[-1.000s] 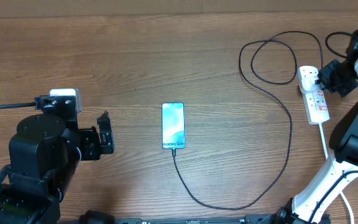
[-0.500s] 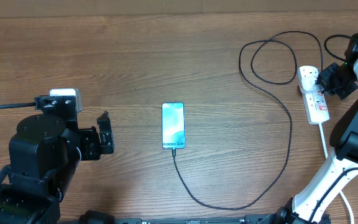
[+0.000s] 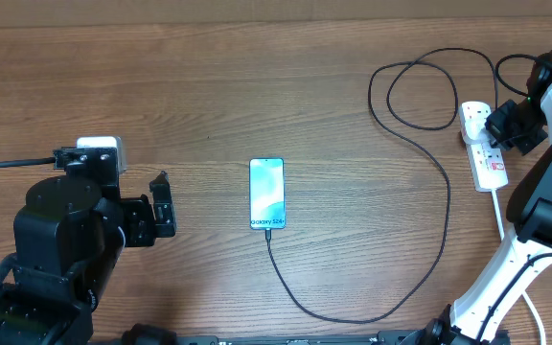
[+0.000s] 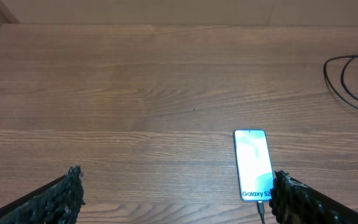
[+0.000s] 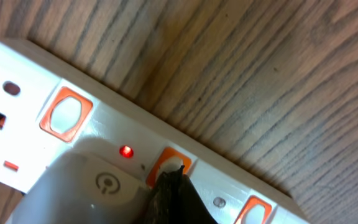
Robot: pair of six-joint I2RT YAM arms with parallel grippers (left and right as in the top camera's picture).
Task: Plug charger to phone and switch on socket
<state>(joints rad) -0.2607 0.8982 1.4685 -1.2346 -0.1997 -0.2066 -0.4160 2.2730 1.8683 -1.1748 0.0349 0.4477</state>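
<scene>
Touching the socket at the far right of the table, my right pincer has its dark fingertip on one of the strip's orange switches. My wrist camera shows only that one tip, so I cannot tell whether the jaws are together or parted. Just left of the tip a small red lamp glows on the white body, and a pale grey block with a round mark sits on the strip below it. Another orange switch lies further left, untouched.

My left pincer hovers near the left side, spread wide and holding nothing (both fingers frame bare wood in its wrist view).

Between the two arms the phone lies flat, screen lit. The charger meets its near edge, runs out in a wide curve to the right, then loops at the far side beside the socket.
</scene>
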